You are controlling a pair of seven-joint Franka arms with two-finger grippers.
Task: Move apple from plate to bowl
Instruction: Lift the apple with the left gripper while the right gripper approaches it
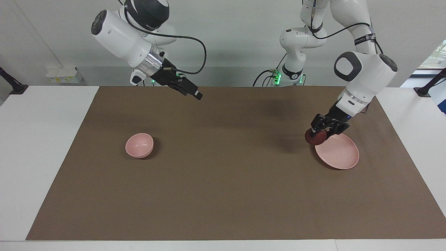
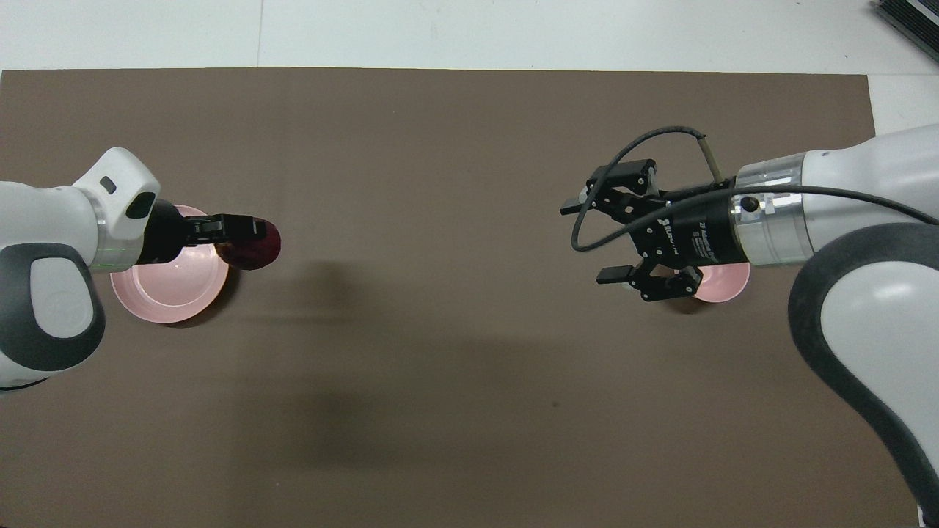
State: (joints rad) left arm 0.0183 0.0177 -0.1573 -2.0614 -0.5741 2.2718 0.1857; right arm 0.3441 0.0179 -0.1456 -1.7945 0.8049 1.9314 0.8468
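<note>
My left gripper [image 1: 318, 134] is shut on the dark red apple [image 1: 314, 138] and holds it well above the table, just past the rim of the flat pink plate [image 1: 339, 153], on the side toward the right arm's end of the table. The overhead view shows the same: left gripper [image 2: 255, 236], apple [image 2: 257, 249], plate [image 2: 172, 293]. The small deep pink bowl [image 1: 139, 144] stands empty on the mat toward the right arm's end. My right gripper [image 1: 194, 93] is open and empty, raised high over the mat and apart from the bowl. In the overhead view the right gripper [image 2: 587, 242] partly covers the bowl [image 2: 730, 282].
A brown mat [image 1: 223, 181] covers most of the white table [image 1: 41, 139]. Nothing else lies on the mat between plate and bowl.
</note>
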